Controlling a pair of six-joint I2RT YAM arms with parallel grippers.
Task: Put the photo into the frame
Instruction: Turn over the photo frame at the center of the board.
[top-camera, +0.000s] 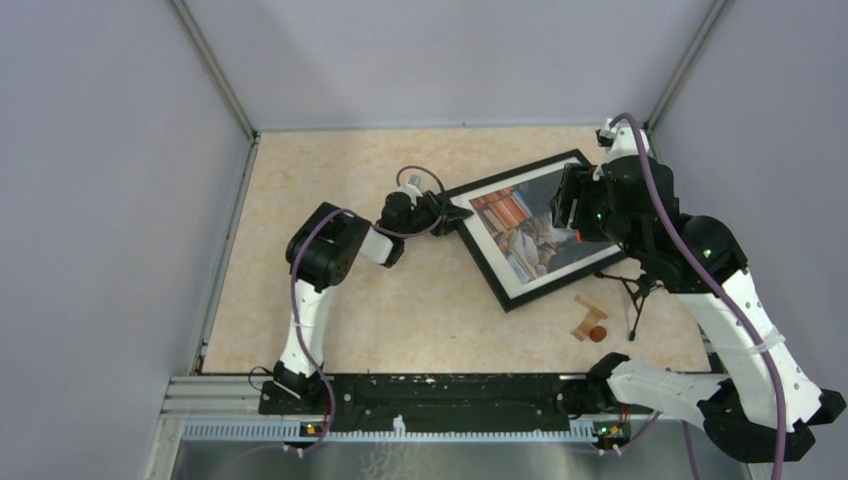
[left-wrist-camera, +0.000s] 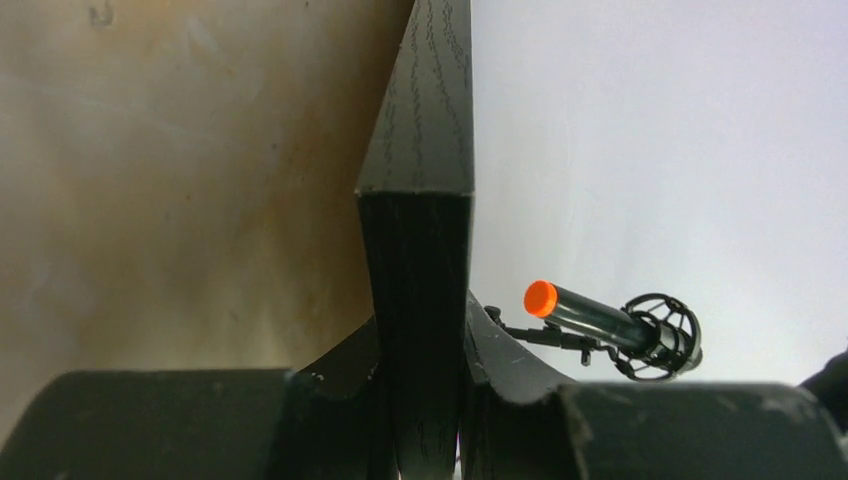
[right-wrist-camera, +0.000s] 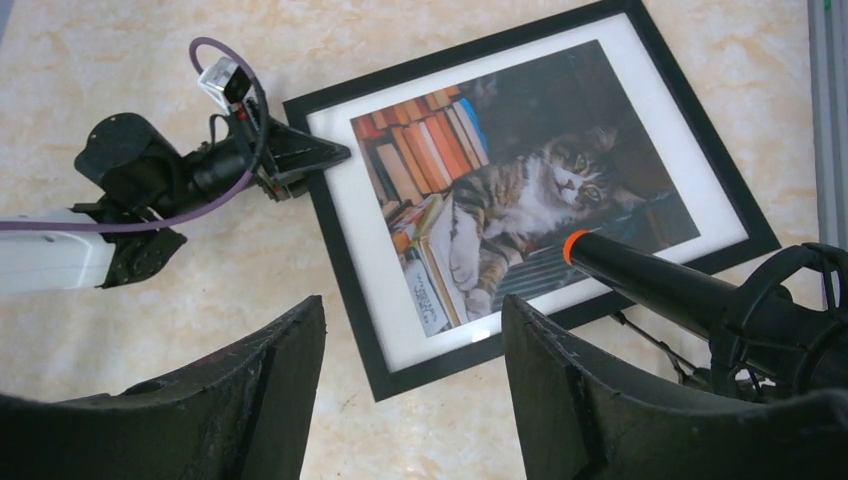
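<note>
A: Where's the frame (top-camera: 528, 232)?
B: Table's (top-camera: 400, 310) 2 o'clock. Left claw (top-camera: 452, 215) nips its 9 o'clock corner; right claw (right-wrist-camera: 415, 310) gapes empty above.
A: Handling?
B: Probably stiff, light, fragile; hold the black edge.

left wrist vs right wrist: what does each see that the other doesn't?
Left wrist only: the frame edge-on, clamped between the left fingers.
Right wrist only: the cat photo and white mat within the frame's border, the left arm at its corner, and the right fingers open with nothing between them.
Both: the frame, the orange-tipped microphone, the table.
</note>
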